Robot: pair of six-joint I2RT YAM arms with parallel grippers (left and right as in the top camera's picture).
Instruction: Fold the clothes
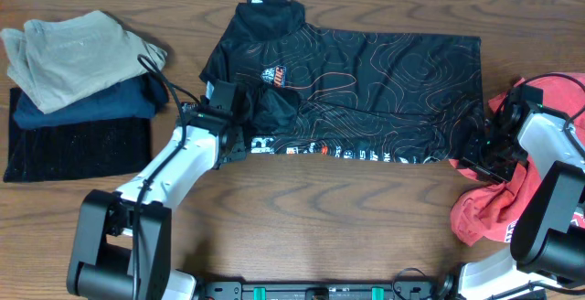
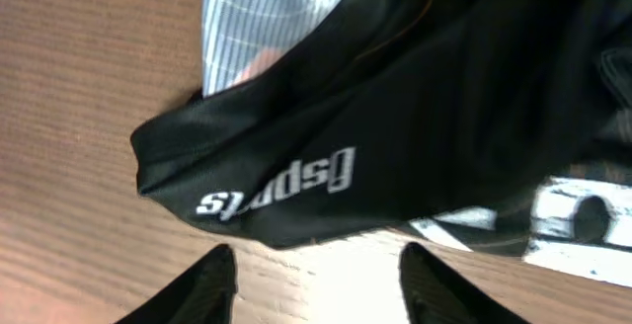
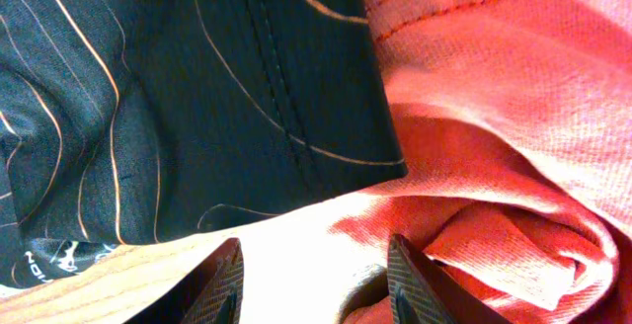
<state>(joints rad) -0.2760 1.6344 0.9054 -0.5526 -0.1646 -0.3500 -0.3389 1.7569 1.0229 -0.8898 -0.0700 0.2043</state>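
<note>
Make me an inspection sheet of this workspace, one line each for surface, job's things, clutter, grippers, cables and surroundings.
Surface: wooden table, with bare wood showing along the near side.
Job's things: black jersey spread out mid-table, one sleeve bunched. A red garment lies crumpled at the right, with the jersey's corner over it.
Clutter: folded pile at the left, beige on navy on black.
Grippers: left gripper open at the bunched sleeve, holding nothing. Right gripper open over the jersey corner and the red garment.
Cables: black cable loops from the left arm over the folded pile.
Surroundings: nothing seen.
</note>
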